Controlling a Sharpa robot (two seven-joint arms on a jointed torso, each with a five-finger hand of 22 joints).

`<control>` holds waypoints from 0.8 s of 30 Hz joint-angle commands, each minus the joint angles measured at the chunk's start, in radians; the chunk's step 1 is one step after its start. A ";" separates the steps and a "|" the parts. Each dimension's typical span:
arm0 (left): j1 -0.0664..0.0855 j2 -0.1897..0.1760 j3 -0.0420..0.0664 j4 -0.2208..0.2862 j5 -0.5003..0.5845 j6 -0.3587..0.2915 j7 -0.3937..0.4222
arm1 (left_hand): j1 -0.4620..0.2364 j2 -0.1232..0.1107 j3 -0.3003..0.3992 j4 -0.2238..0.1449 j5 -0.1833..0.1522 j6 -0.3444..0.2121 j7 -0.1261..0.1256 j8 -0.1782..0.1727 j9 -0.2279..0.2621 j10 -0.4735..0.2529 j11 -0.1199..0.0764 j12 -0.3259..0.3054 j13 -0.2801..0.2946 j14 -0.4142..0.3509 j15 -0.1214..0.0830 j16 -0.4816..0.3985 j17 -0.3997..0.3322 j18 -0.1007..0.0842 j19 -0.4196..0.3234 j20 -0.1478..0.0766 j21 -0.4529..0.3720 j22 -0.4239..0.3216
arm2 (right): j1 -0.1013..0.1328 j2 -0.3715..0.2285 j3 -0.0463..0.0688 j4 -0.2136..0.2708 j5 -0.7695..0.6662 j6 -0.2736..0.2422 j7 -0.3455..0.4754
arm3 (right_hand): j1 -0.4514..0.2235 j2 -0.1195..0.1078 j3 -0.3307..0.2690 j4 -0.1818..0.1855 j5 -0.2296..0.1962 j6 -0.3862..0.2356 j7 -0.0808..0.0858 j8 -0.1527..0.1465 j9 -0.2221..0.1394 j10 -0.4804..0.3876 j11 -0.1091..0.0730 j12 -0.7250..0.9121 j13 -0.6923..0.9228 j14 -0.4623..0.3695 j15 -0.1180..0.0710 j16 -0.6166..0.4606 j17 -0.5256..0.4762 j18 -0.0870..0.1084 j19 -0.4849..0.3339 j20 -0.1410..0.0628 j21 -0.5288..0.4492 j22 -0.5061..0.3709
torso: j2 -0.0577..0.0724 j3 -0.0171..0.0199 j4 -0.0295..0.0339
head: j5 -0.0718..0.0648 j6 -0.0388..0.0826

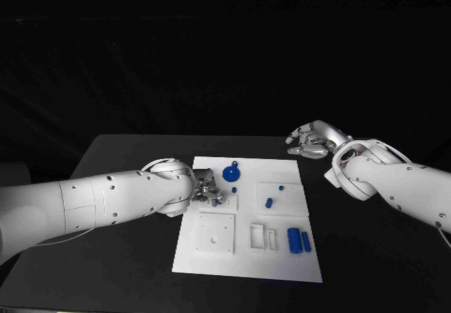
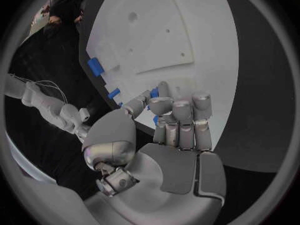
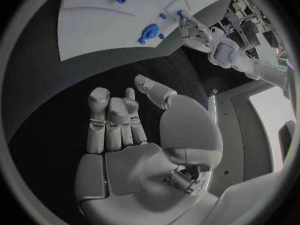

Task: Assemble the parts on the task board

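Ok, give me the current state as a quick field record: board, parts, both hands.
board: white task board at table centre
parts: blue round piece near far edge; two blue cylinders side by side near right edge; small blue peg on a raised square
left hand: over the board's left edge, fingers curled; whether it holds anything, cannot tell
right hand: off the board past its far right corner, fingers curled, holding nothing

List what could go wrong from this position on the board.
1. The left hand sits low over the task board with its fingers curled at a small blue part; the grip looks partial, so the piece might slip.
2. The round blue part and a small blue peg lie close beside that hand and could be knocked.
3. The right hand hangs off the board's far corner, too far to steady the board.
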 commanded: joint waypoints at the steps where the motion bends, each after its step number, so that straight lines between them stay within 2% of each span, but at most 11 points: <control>1: -0.004 0.007 -0.002 0.003 0.006 0.030 0.007 | 0.000 0.004 0.003 0.002 0.012 0.088 -0.035 0.001 -0.001 -0.003 -0.010 0.004 0.002 0.047 -0.053 0.005 0.001 0.007 0.002 -0.121 0.005 0.015 | 0.000 0.000 0.001 0.002 0.000 0.010 0.007 | -0.011 0.000 -0.006 0.002 0.006 0.003 0.012 -0.006 -0.001 0.002 0.001 0.004 -0.001 0.005 -0.002 -0.006 0.001 0.039 0.001 -0.005 0.002 0.015 | 0.000 0.0002 -0.0004 | 0.000 -0.001; 3: -0.004 0.008 -0.002 0.002 0.006 0.034 0.007 | 0.004 0.005 0.006 -0.002 0.037 0.088 -0.035 0.002 -0.002 -0.003 -0.010 0.004 0.002 0.047 -0.053 0.006 0.001 0.008 0.002 -0.121 0.007 0.016 | 0.000 0.000 0.001 0.002 0.000 0.010 0.007 | -0.011 0.000 -0.006 0.002 0.006 0.003 0.012 -0.006 -0.001 0.002 0.001 0.004 -0.001 0.005 -0.002 -0.006 0.001 0.039 0.001 -0.005 0.002 0.015 | 0.000 0.0002 -0.0003 | 0.000 -0.001; 7: -0.004 0.008 -0.002 0.003 0.005 0.041 0.005 | 0.007 0.006 0.007 -0.008 0.047 0.087 -0.035 0.003 -0.003 -0.003 -0.009 0.005 0.002 0.046 -0.053 0.006 0.001 0.008 0.001 -0.121 0.008 0.016 | 0.000 0.000 0.001 0.002 0.000 0.011 0.008 | -0.011 0.000 -0.006 0.002 0.008 0.003 0.012 -0.006 -0.001 0.002 0.001 0.004 -0.001 0.005 -0.002 -0.006 0.001 0.039 0.001 -0.005 0.002 0.015 | 0.000 0.0001 0.0001 | 0.000 -0.003; 11: -0.004 0.007 -0.002 0.002 0.002 0.038 0.003 | 0.015 0.014 0.010 -0.023 0.097 0.092 -0.036 0.008 -0.001 -0.004 -0.011 0.005 0.003 0.046 -0.053 0.007 0.001 0.008 0.000 -0.120 0.010 0.016 | 0.000 0.000 0.001 0.002 0.000 0.011 0.007 | -0.012 0.000 -0.006 0.002 0.009 0.003 0.012 -0.006 -0.001 0.002 0.001 0.004 -0.001 0.005 -0.002 -0.006 0.001 0.039 0.001 -0.005 0.002 0.015 | 0.000 0.0002 0.0000 | 0.001 -0.002; 15: -0.004 0.006 -0.002 0.001 0.000 0.030 0.002 | 0.016 0.021 0.010 -0.029 0.114 0.092 -0.037 0.010 0.000 -0.004 -0.011 0.005 0.003 0.046 -0.053 0.008 0.001 0.007 0.000 -0.119 0.010 0.016 | 0.000 0.000 0.001 0.003 0.000 0.011 0.008 | -0.012 0.001 -0.006 0.003 0.010 0.003 0.012 -0.005 -0.001 0.002 0.001 0.004 -0.001 0.005 -0.002 -0.006 0.001 0.039 0.001 -0.005 0.002 0.015 | 0.000 0.0000 0.0003 | 0.000 -0.002; 22: -0.006 0.003 -0.002 -0.010 -0.001 0.037 0.007 | 0.013 0.030 0.010 -0.045 0.187 0.094 -0.039 0.016 0.004 -0.005 -0.013 0.007 0.005 0.048 -0.051 0.011 0.001 0.007 0.001 -0.118 0.013 0.015 | 0.000 0.001 0.001 0.002 0.000 0.012 0.007 | -0.012 0.001 -0.006 0.002 0.012 0.004 0.012 -0.005 -0.001 0.002 0.001 0.004 -0.001 0.005 -0.002 -0.006 0.001 0.039 0.001 -0.005 0.002 0.015 | 0.000 0.0002 -0.0001 | 0.002 -0.003; 24: -0.006 0.004 -0.002 -0.013 0.001 0.044 0.008 | 0.013 0.030 0.012 -0.052 0.221 0.095 -0.039 0.018 0.005 -0.005 -0.014 0.007 0.005 0.048 -0.051 0.011 0.001 0.007 0.000 -0.118 0.014 0.015 | 0.000 0.001 0.001 0.002 0.000 0.012 0.007 | -0.011 0.001 -0.006 0.002 0.013 0.004 0.012 -0.005 -0.001 0.001 0.001 0.004 -0.002 0.005 -0.002 -0.007 0.002 0.039 0.001 -0.005 0.002 0.015 | 0.000 0.0001 -0.0003 | 0.003 -0.002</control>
